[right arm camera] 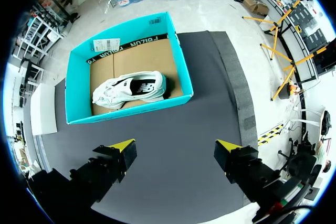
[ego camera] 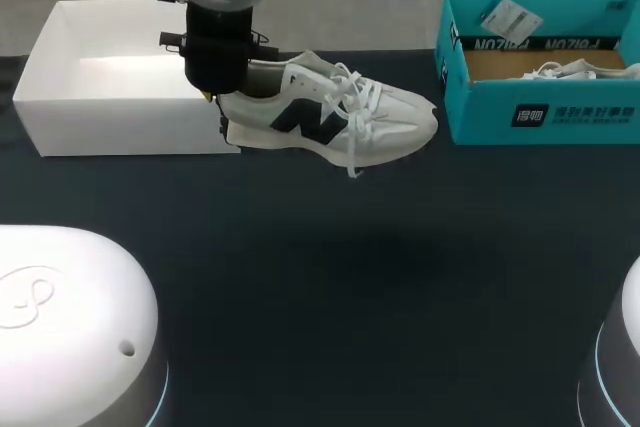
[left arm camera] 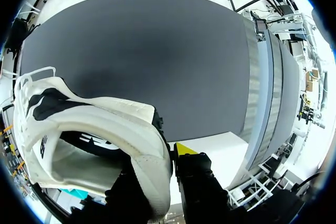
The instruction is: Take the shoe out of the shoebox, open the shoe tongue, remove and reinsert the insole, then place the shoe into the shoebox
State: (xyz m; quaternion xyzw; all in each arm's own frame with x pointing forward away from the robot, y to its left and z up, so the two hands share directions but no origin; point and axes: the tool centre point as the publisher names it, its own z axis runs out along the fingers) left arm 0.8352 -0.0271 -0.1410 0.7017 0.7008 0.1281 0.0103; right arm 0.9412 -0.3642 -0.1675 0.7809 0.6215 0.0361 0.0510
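A white sneaker [ego camera: 340,117] with a dark side logo hangs in the air over the dark table, toe pointing right and laces dangling. My left gripper [ego camera: 222,97] is shut on its heel collar. In the left wrist view the sneaker [left arm camera: 105,129] shows its open mouth, with one yellow fingertip [left arm camera: 184,149] outside the heel and the other finger hidden inside. The teal shoebox [ego camera: 540,112] stands at the back right with a second white shoe [ego camera: 565,70] in it. My right gripper [right arm camera: 176,146] hovers open above the table, short of the shoebox [right arm camera: 178,66] and its shoe [right arm camera: 131,88].
A white open box [ego camera: 120,107] sits at the back left, right behind the held sneaker's heel. It also shows beside the left fingers as the white box [left arm camera: 226,150]. The arms' white bases [ego camera: 70,327] fill the near corners.
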